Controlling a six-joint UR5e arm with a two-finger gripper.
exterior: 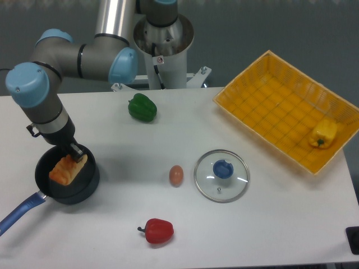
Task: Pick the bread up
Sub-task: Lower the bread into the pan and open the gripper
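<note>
— Bread (pixel 67 170) first: what did it look like?

— It was a small oblong toy loaf, orange-brown, with a paler ridged top cut into segments. It sat tilted, one end higher toward the gripper (pixel 76 153).

— And where was it?

— It was over the black saucepan (pixel 84 185) at the left of the tabletop (pixel 247 235), inside the pan's rim as seen from the camera. Whether it rested on the pan's bottom or hung just above, I could not tell.

— Was the gripper holding it?

— The gripper was clamped on the loaf's upper right end, its dark fingers pinching that tip. The arm (pixel 42 101) came down to it from the base at the back.

— What else about the pan?

— It had a blue handle (pixel 17 212) running toward the lower left corner. Only the loaf showed inside it.

— Other containers?

— A yellow basket (pixel 247 120) lay at the right, tilted on the picture's diagonal, with a yellow pepper (pixel 323 133) in its far right corner.

— And loose on the tabletop?

— A glass lid (pixel 221 175) with a blue knob lay flat near the middle, a small tan egg (pixel 176 175) just beside it on the left. A red pepper (pixel 157 231) lay toward the front, and a green pepper (pixel 142 107) toward the back near the arm's base.
</note>
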